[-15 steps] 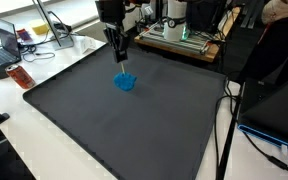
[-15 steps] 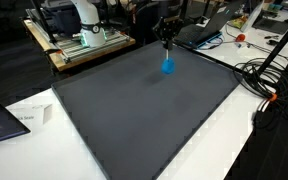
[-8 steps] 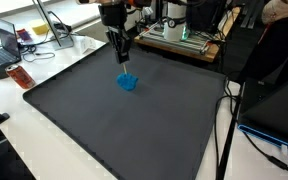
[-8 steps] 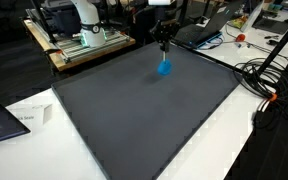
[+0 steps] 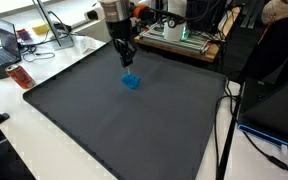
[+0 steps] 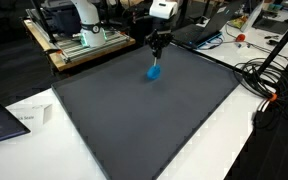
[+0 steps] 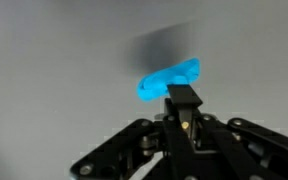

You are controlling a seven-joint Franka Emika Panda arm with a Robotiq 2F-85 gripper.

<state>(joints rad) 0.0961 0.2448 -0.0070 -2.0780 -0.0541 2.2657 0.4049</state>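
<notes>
- The arm comes down from the top in both exterior views. The gripper [image 5: 127, 58] points straight down over the far part of the dark mat [image 5: 114, 130].
- The jaws are clenched tight. In the wrist view the two fingers close on a thin stick, making one narrow tip [image 7: 184, 98].
- The small blue piece [image 7: 167, 80] sits below that tip, partly tucked behind it. It is held by the stick, not only touched.
- In an exterior view the blue piece [image 5: 131, 81] is a thin stick's length below the gripper, near the mat. Its narrow top reaches up toward the fingers in an exterior view [image 6: 153, 71].
- The closed fingers look suited to a small, thin thing: pressed together they can work as one point, for a fine pinch or a nudge.
- The blue piece is well in from every edge of the mat [image 6: 144, 120], on the side nearest the cluttered bench.
- The mat probably serves as a flat, plain work surface, and the bright blue stands out sharply on it.
- A laptop [image 5: 2, 45] and a red thing [image 5: 21, 76] lie off the mat on the white table, well apart from the gripper [image 6: 156, 47].
</notes>
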